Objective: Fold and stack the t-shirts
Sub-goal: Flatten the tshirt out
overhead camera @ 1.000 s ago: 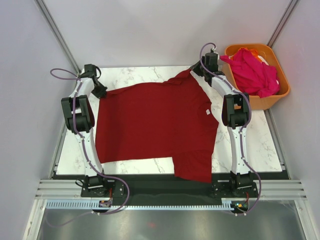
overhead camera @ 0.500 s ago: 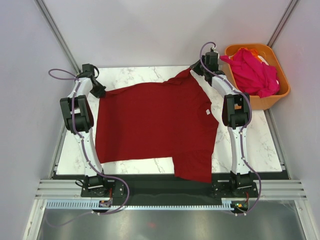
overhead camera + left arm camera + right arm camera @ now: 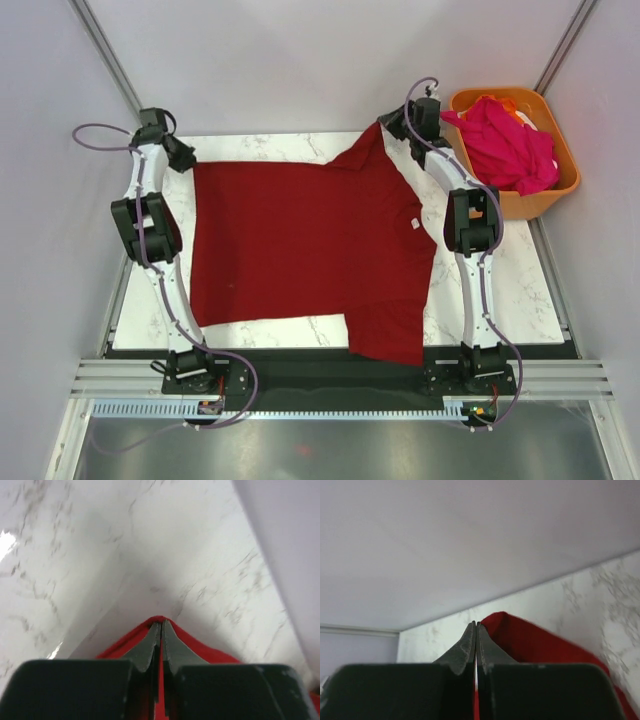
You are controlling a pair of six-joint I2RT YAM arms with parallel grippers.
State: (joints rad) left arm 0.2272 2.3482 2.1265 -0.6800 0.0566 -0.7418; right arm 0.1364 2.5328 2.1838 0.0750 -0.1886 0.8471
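The dark crimson red t-shirt (image 3: 310, 250) lies spread on the marble table (image 3: 520, 290), its white neck label (image 3: 414, 224) at the right and one part hanging over the near edge. My left gripper (image 3: 186, 160) is shut on the shirt's far left corner (image 3: 161, 622). My right gripper (image 3: 388, 128) is shut on the far right corner (image 3: 520, 635) and holds it raised. The magenta pink t-shirt (image 3: 505, 145) lies bunched in the orange tub (image 3: 560, 185) at the far right.
Grey walls close in the table at the back and both sides. The orange tub stands just right of the right arm (image 3: 470, 215). A dark rail (image 3: 300, 365) runs along the table's near edge.
Both grippers have pulled the shirt's far corners toward the back, the left one also further left. The far edge of the shirt is now stretched straighter.
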